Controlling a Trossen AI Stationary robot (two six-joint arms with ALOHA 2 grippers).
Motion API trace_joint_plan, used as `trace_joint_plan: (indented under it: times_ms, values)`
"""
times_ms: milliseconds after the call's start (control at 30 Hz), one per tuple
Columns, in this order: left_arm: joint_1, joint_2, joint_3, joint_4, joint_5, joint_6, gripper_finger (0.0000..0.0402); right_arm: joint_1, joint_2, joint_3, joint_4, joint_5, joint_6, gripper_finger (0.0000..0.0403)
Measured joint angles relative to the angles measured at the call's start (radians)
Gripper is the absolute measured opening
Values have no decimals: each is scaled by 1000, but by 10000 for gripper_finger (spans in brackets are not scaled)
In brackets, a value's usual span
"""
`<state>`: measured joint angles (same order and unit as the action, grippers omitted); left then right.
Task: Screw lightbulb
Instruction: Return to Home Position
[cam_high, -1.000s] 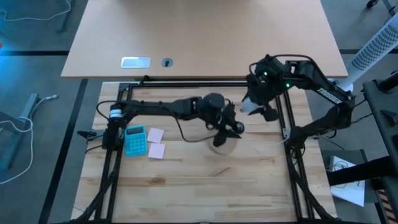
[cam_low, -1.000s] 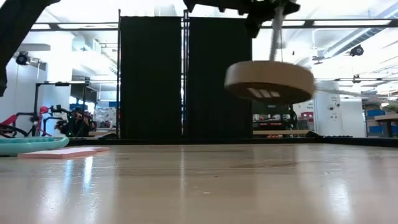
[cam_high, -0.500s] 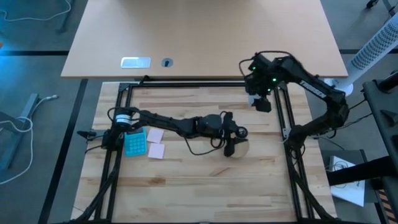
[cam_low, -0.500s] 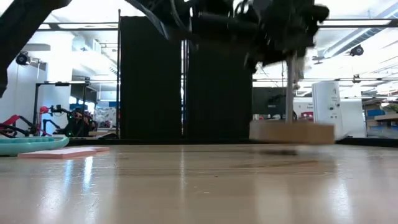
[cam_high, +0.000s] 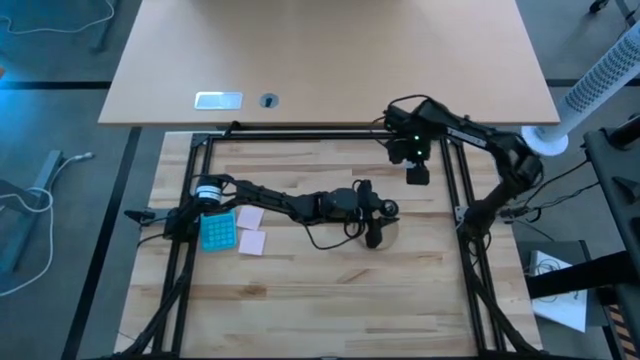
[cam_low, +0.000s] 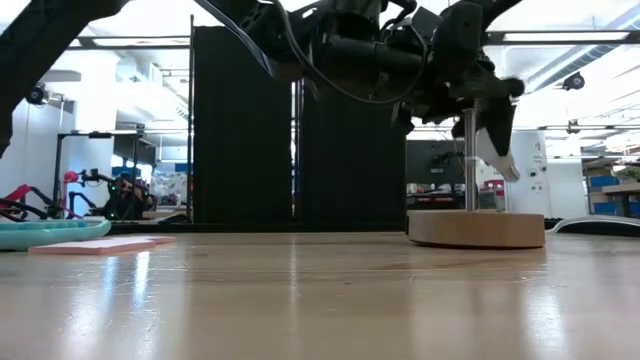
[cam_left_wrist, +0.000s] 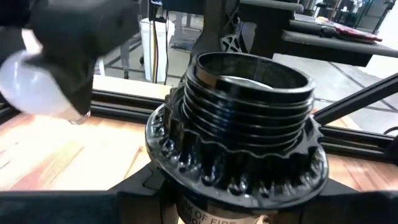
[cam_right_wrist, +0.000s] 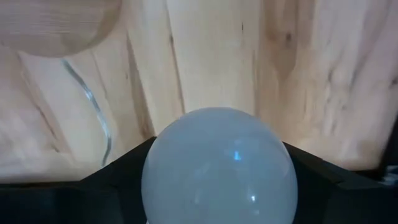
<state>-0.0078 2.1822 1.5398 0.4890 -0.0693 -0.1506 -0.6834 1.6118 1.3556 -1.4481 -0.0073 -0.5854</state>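
Note:
The black socket (cam_left_wrist: 249, 118) stands on a thin stem (cam_low: 468, 160) over its round wooden disc (cam_low: 475, 228), which lies flat on the table right of centre (cam_high: 392, 234). My left gripper (cam_high: 372, 218) reaches in from the table's left and is shut on the socket. My right gripper (cam_high: 414, 168) hovers just beyond it toward the far edge, shut on the white lightbulb (cam_right_wrist: 217, 168). The bulb also shows beside the socket in the left wrist view (cam_left_wrist: 34, 87). Its screw base is hidden. My left gripper holds the socket's lower body (cam_left_wrist: 186, 186), below the threaded collar, coming level from the table's left. The socket itself hides the fingers' pads. The socket stands upright, and its disc rests on the table. My right gripper pinches the bulb's round glass (cam_right_wrist: 186, 186) between its two fingers (cam_right_wrist: 118, 177), one on each side. The bulb is lifted clear above the table, its dome toward the wrist camera.
A teal calculator (cam_high: 217, 227) and two pink sticky notes (cam_high: 250, 230) lie at the table's left. A black frame rail (cam_high: 455, 200) runs along the right side, close to my right arm. A clear cord (cam_right_wrist: 93, 106) lies on the wood by the disc.
My left gripper has gone down and toward the table's right edge with the socket. Its wooden disc, lifted and tilted a second ago, now lies flat on the table. My right gripper has come down with the bulb, turning as it came.

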Motion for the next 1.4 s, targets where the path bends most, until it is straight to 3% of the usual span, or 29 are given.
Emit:
trace_joint_plan:
  times_ms: [400, 800, 1167, 1400]
  values:
    - [-2, -2, -1, -2, 3, 11, 162, -73, 255, 1, -10, 162, -15, 265]
    - [-4, -4, -1, -15, 0, 0, 162, -186, 437, 33, -1, 372, -158, 266]
    - [-5, -7, -2, -56, -4, -7, 167, -203, 499, 33, 19, 377, -156, 267]
    - [-13, 5, -10, -135, 0, 9, 186, -203, 503, 33, 41, 403, -94, 302]
